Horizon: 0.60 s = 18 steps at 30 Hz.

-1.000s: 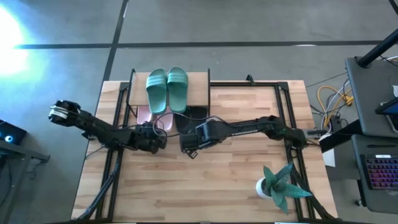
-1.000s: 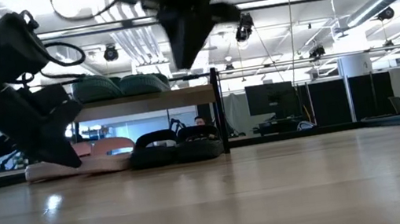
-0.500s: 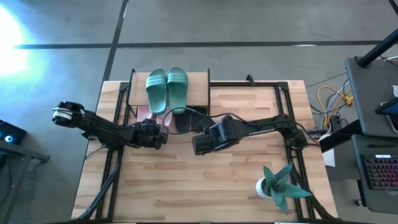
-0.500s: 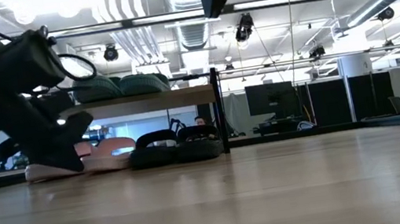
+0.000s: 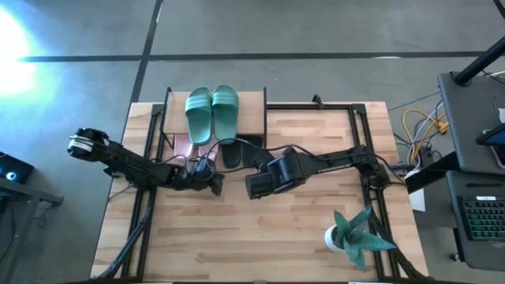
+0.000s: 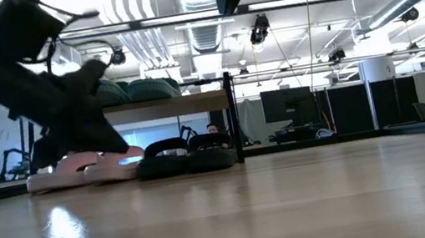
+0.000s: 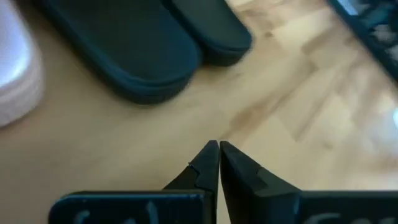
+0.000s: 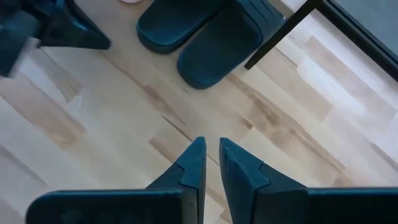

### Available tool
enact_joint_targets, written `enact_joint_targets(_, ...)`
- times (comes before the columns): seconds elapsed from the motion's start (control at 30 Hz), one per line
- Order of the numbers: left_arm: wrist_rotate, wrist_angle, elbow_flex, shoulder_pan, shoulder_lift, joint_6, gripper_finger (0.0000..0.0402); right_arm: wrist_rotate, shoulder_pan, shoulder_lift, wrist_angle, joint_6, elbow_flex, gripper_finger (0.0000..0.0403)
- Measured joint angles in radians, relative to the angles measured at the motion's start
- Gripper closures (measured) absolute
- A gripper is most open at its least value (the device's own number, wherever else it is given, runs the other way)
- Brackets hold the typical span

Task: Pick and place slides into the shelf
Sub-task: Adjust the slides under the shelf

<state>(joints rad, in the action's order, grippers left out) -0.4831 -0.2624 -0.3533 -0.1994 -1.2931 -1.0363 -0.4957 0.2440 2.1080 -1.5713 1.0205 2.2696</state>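
The shelf [image 5: 251, 110] stands at the table's far left. A green pair of slides [image 5: 211, 113] lies on its top board [image 6: 168, 107]. Under the board a pink pair [image 6: 85, 168] and a black pair [image 6: 185, 158] rest on their soles on the table, heels sticking out toward the near edge. My left gripper [image 5: 215, 184] hovers shut just near of the pink and black slides [image 7: 143, 56], holding nothing. My right gripper [image 5: 254, 188] hangs higher, near of the black pair [image 8: 199, 43]. Its fingers are almost together and hold nothing.
A green spiky potted plant [image 5: 355, 235] stands at the near right of the table. Thin black frame rails [image 5: 359, 150] run along the table's sides. Bare wood lies near of both grippers. A desk with a keyboard [image 5: 481, 217] stands to the right of the table.
My right gripper has risen and drawn back from the black slides toward the table's right, then held still. My left gripper has lifted off the table by the pink slides, tipped its fingers upward, and gone a little toward the right and near edge, staying shut.
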Motion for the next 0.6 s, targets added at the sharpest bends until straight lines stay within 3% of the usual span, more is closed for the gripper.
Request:
enact_joint_targets(0.17,-0.004,-0.052,-0.026,0.037,-0.129,-0.001,0.0401,-0.003,0.006,-0.012,0.001,-0.001,0.000,0.0365)
enact_joint_targets(0.37,-0.015,-0.248,-0.051,0.068,-0.305,0.002,0.0401,-0.004,0.009,-0.024,0.000,-0.003,0.000,0.0365)
enact_joint_targets(0.6,-0.182,-0.257,-0.105,0.077,-0.369,0.003,0.0401,-0.004,0.025,-0.024,0.000,0.012,0.000,0.0365)
